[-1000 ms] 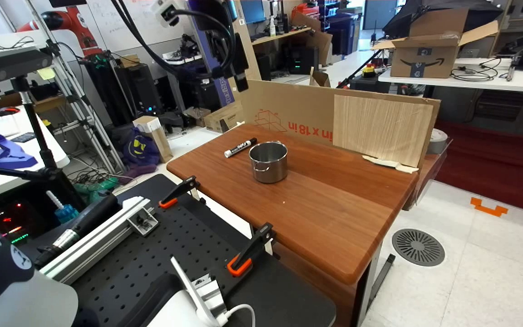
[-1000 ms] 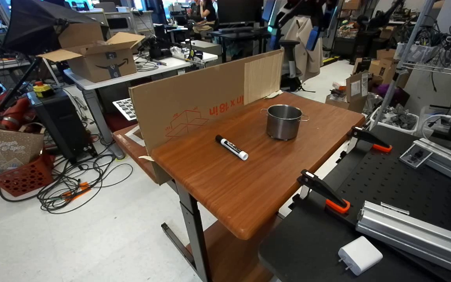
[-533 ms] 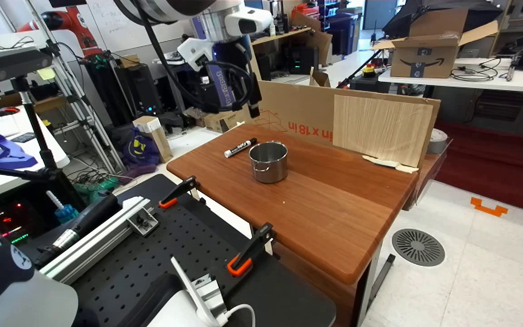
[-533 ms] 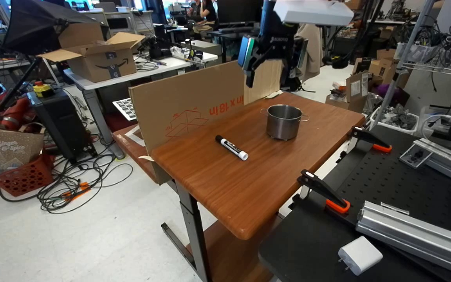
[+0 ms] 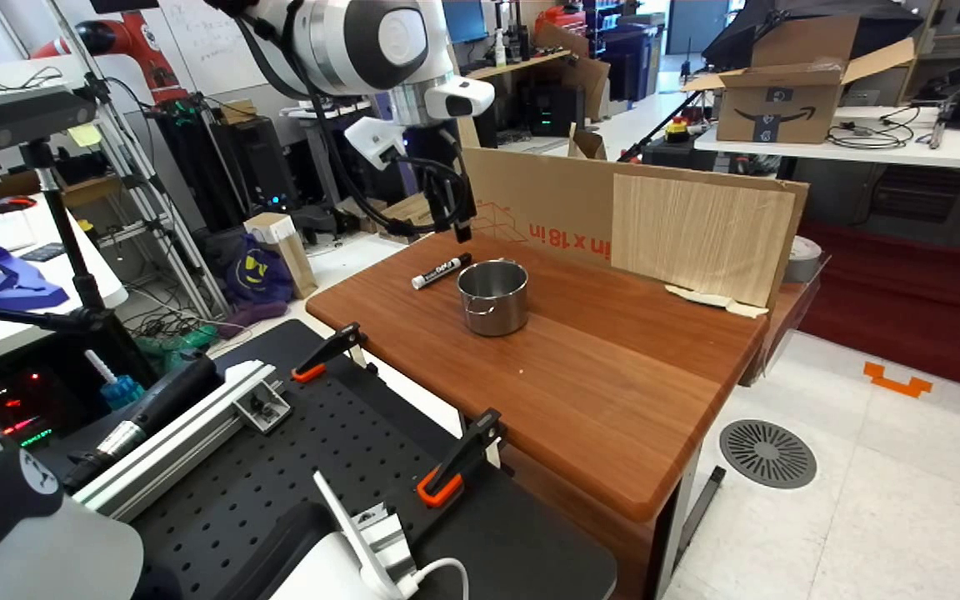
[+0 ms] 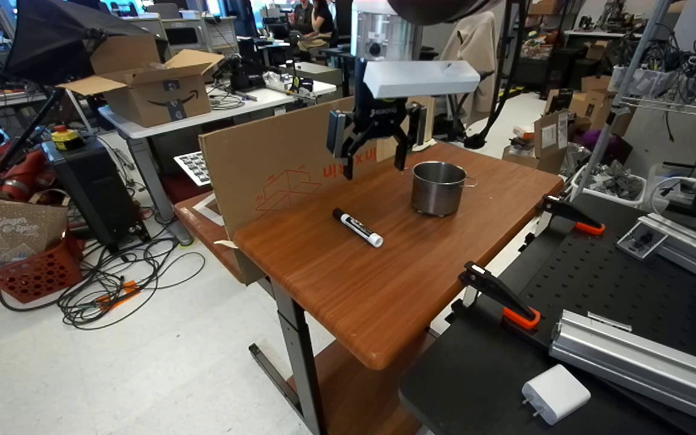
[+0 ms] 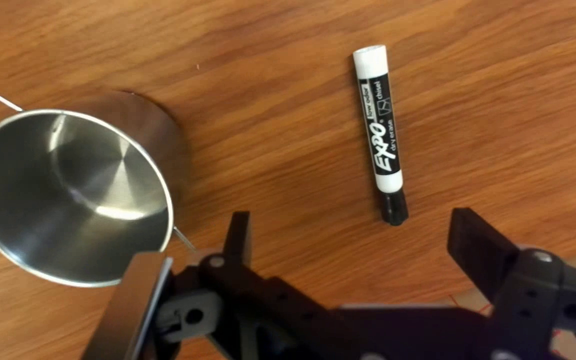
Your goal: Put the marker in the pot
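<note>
Gripper (image 6: 374, 171) hangs above desk (image 6: 396, 278), jaws apart, nothing held; marker (image 7: 378, 120) lies near pot (image 6: 437, 193), so grasp and placement both remain.

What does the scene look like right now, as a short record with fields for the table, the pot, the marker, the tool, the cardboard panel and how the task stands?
Table: reddish-brown wooden top
Pot: silver metal, two-handled, open-topped, upright on the table
Marker: EXPO dry erase, lying on the table, apart from the pot
Tool: open, above the table, holding nothing
Cardboard panel: standing along one table edge, red print
Task status: marker not yet in the pot
</note>
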